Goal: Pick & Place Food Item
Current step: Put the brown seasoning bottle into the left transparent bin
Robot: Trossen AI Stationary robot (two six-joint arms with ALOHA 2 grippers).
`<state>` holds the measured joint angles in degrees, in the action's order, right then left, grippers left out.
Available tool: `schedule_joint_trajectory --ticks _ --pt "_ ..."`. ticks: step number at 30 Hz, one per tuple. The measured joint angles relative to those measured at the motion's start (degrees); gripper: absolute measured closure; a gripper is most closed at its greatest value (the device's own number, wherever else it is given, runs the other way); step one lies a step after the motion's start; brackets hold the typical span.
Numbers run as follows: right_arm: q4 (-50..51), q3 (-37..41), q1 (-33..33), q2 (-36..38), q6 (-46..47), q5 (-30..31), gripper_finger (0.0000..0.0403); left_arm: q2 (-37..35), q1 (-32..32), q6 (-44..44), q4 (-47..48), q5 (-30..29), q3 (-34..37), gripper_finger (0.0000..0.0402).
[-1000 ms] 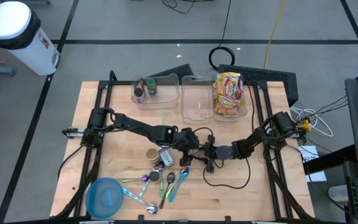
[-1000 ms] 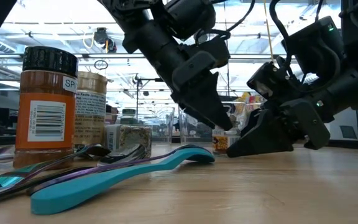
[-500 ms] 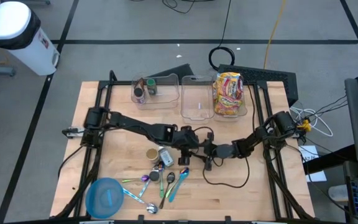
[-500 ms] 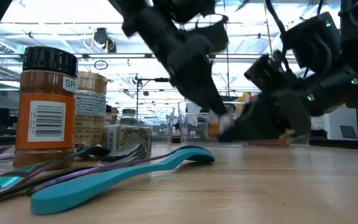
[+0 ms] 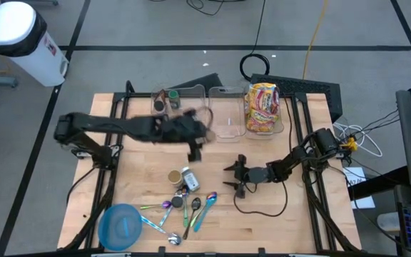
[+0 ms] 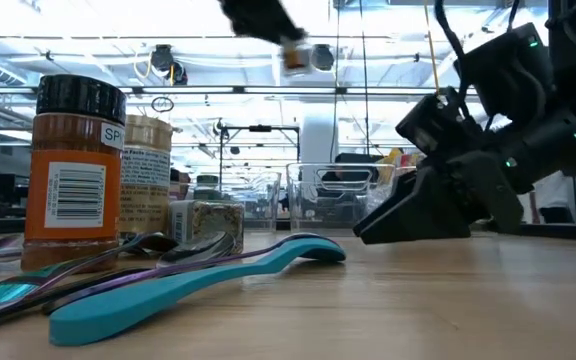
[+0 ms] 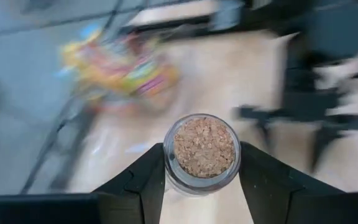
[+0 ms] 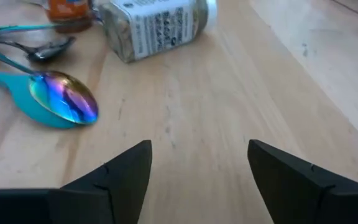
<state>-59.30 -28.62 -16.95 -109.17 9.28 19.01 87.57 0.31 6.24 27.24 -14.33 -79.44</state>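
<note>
A small glass spice jar (image 7: 204, 148) with brown contents sits between the fingers of my left gripper (image 7: 202, 177). The gripper is shut on it high above the table's middle (image 5: 193, 146), and the low view shows the jar (image 6: 296, 57) near the top of the picture. My right gripper (image 5: 232, 179) stays low over the table right of centre. It is open with nothing between its fingers (image 8: 197, 168). An orange-brown jar (image 5: 173, 176) stands upright on the table. Beside it another jar (image 8: 157, 22) lies on its side. My left gripper pinches the jar's round side wall (image 7: 169, 163) between its two fingers, one on either side. The wrist view looks at the jar end-on, so it lies along the fingers. The jar is lifted clear, high above the table.
Three clear bins (image 5: 225, 114) stand along the far edge; the right one holds a bright snack bag (image 5: 262, 107). Several spoons (image 5: 191, 207) and a blue bowl (image 5: 122, 225) lie near the front left. In the low view, tall jars (image 6: 76, 165) stand at the left.
My left gripper has risen steeply from beside my right gripper and swung toward the far left, carrying the small jar clear of the table. My right gripper has kept its place and opened its fingers wider.
</note>
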Motion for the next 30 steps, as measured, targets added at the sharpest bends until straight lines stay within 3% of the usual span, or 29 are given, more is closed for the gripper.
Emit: schedule_joint_trajectory --ticks 7,13,17,24,30 --pt "1.15 0.02 -0.02 -0.01 0.5 0.06 0.0151 -5.61 14.66 -5.78 2.84 1.56 1.95 0.0227" --pt "1.93 0.02 -0.02 -0.01 0.53 0.15 0.0151 -6.23 26.64 -9.4 -9.59 11.16 15.4 0.0227" --pt "1.94 0.02 -0.02 -0.01 0.52 0.17 0.0152 -6.29 33.37 -13.28 -16.27 13.99 24.89 0.0227" --pt "1.78 0.02 0.09 -0.01 0.35 0.23 0.0152 -6.28 39.33 -17.97 -29.58 15.67 37.7 0.0227" --pt "1.48 0.02 0.09 -0.01 0.33 0.3 0.0152 -6.53 39.7 -18.06 -32.76 13.57 41.32 0.0227"
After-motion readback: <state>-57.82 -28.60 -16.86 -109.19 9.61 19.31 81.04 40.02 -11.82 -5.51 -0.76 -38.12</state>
